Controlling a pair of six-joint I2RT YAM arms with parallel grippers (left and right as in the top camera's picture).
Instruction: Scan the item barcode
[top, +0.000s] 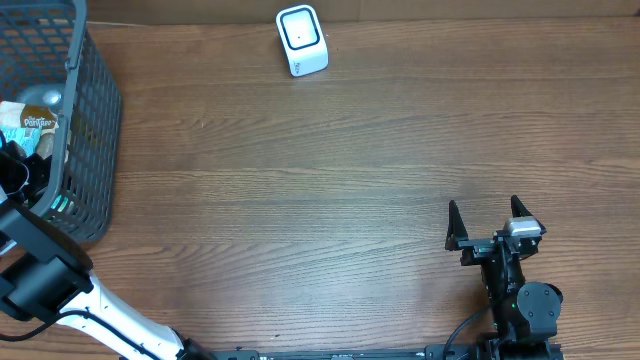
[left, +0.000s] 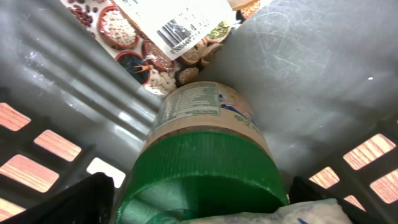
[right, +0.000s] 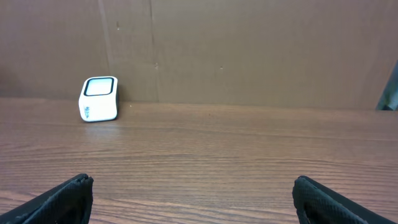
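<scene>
In the left wrist view my left gripper (left: 199, 208) is down inside the grey basket (left: 56, 81). Its open jaws stand either side of the green lid of a jar (left: 205, 162) with a tan label. The black fingers (left: 74, 202) sit just off the lid's sides. Beyond the jar lies a packet with a white barcode label (left: 177, 28). A white scanner (top: 301, 40) stands at the table's far edge, also in the right wrist view (right: 99, 98). My right gripper (top: 487, 222) rests open near the front right with nothing between its fingers (right: 68, 196).
The mesh basket (top: 95, 120) fills the table's far left corner and holds several packets (top: 28, 124). A white crinkled bag (left: 305, 211) lies against the jar's lid by my right finger. A brown cardboard wall backs the table behind the scanner.
</scene>
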